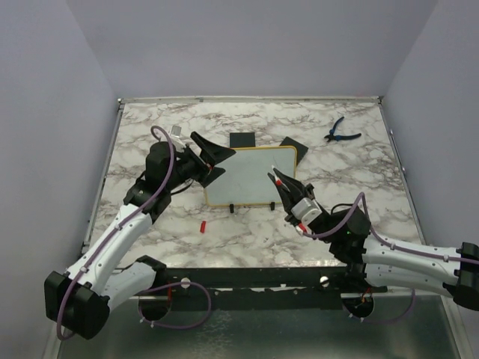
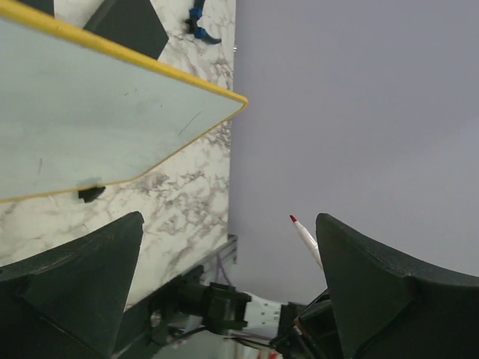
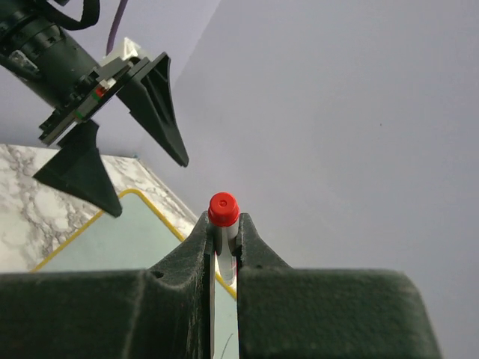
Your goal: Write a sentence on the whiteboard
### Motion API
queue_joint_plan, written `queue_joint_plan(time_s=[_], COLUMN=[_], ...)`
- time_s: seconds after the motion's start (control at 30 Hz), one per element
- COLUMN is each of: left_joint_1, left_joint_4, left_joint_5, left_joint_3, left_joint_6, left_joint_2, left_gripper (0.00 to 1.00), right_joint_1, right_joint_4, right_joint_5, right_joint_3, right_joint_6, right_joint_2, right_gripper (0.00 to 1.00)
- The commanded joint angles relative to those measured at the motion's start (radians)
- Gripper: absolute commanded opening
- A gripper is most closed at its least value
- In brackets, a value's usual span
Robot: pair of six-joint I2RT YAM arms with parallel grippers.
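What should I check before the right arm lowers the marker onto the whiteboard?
1. Marker clamped in right gripper: ok.
2. Left gripper open, holding nothing: ok.
3. Whiteboard steadied by left gripper: not ok.
4. Marker tip touching whiteboard: cannot tell.
5. Sentence written: not ok, only faint marks.
6. Blue pliers clear of whiteboard: ok.

Whiteboard [image 1: 254,179]: left edge hidden behind left pincer [image 1: 229,161]; left wrist view cuts it off top and left. Faint strokes [image 2: 191,123] on it too small to read. Marker [image 3: 223,209]: barrel hidden inside right pincer [image 3: 224,228], only the red end shows.
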Motion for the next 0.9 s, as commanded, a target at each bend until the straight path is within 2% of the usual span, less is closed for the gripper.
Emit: queue_joint_plan(time_s=[0.0,0.13,0.3,0.47,0.6,0.7,0.8,0.87], left_joint_1=[0.049,0.094,0.159,0.276,0.321,0.328,0.341,0.371], left_joint_4=[-0.160,-0.252,-0.291,-0.234,-0.173,-0.118,0.028,0.054], left_joint_5=[0.060,0.021,0.012,0.097,0.168,0.169,0.204,0.254], left_joint_3=[0.140,0.228,0.259,0.158,0.078,0.007,-0.095,-0.095], left_joint_6=[0.378,0.566,0.754,0.861,0.979,0.987,0.931,0.912], left_joint_2=[0.038,0.062,0.078,0.097,0.071,0.043,0.023,0.032], left_gripper=[0.99,0.99,0.99,0.99,0.99,0.99,0.99,0.99], right_joint_1=[0.006,0.006,0.007,0.006,0.007,0.007,0.008,0.012], right_joint_4=[-0.113,-0.167,-0.183,-0.161,-0.141,-0.123,-0.088,-0.052], right_joint_5=[0.064,0.065,0.074,0.061,0.058,0.053,0.038,0.034], right_joint_3=[-0.016,-0.015,-0.016,-0.016,-0.010,-0.001,0.005,0.008], right_joint_6=[0.169,0.266,0.347,0.433,0.498,0.544,0.585,0.611], right_joint_2=[-0.071,-0.113,-0.130,-0.117,-0.082,-0.054,-0.017,0.017], right_gripper=[0.01,0.01,0.01,0.01,0.01,0.01,0.01,0.01])
